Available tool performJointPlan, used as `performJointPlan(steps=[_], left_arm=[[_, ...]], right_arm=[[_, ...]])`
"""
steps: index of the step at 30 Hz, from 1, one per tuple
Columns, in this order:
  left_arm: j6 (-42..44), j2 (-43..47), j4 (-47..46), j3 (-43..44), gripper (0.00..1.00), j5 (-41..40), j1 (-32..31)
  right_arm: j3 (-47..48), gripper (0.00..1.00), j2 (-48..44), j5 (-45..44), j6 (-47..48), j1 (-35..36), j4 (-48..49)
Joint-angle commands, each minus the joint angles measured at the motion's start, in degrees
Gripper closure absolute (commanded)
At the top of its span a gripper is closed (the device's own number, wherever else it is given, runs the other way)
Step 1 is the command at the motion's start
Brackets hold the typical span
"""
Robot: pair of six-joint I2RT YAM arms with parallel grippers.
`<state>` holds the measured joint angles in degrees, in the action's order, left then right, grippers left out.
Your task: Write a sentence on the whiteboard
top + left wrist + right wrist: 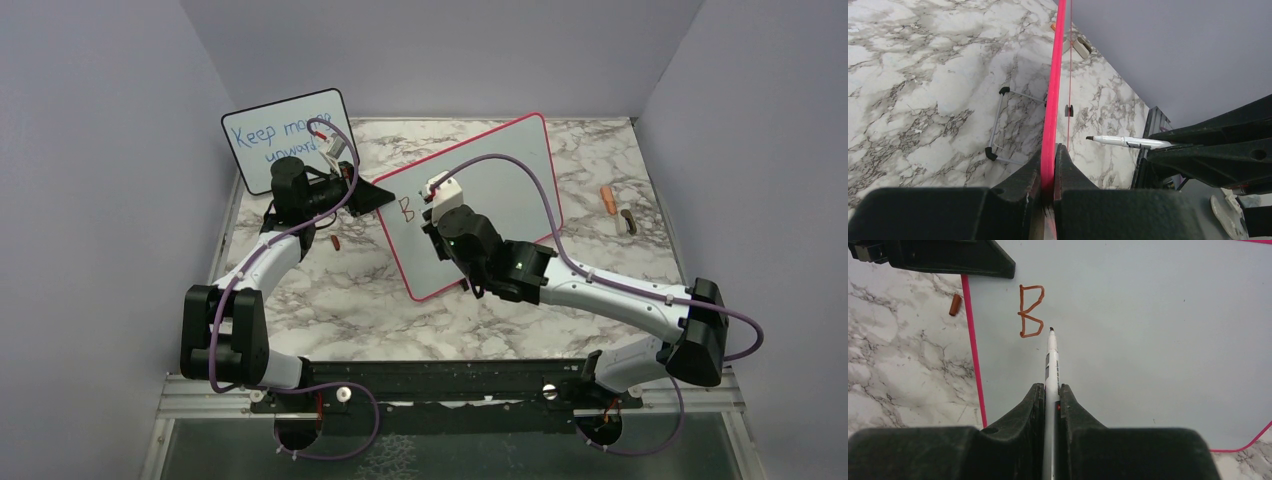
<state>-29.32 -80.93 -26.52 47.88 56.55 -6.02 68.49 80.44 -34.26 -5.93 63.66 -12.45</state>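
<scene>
Left wrist view shows left fingers [1020,177] clamping the whiteboard [1054,90] edge-on; right wrist view shows right fingers [1030,405] pinching a marker [1052,357], tip beside the B [1031,311].

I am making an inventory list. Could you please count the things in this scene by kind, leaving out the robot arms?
Boards: 2 (red-framed whiteboard, black-framed board)
Markers: 1 (marker)
Small loose pieces on the table: 3 (brown cylinder, orange piece, dark piece)
Total: 6
</scene>
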Motion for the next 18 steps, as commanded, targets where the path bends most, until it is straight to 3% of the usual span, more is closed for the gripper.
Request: performJointPlan(steps=[1,18], left_arm=[[4.1,-1.8,3.67,-0.44,1.0,-0.97,-0.73],[4.27,-2.19,3.67,-0.5,1.0,-0.94,-0.73]], right_arm=[[-0.47,0.99,-0.31,-2.53,1.34,-0.26,3.22],[-1.29,0.99,-1.3,0.42,3.22,-0.22,6.5]])
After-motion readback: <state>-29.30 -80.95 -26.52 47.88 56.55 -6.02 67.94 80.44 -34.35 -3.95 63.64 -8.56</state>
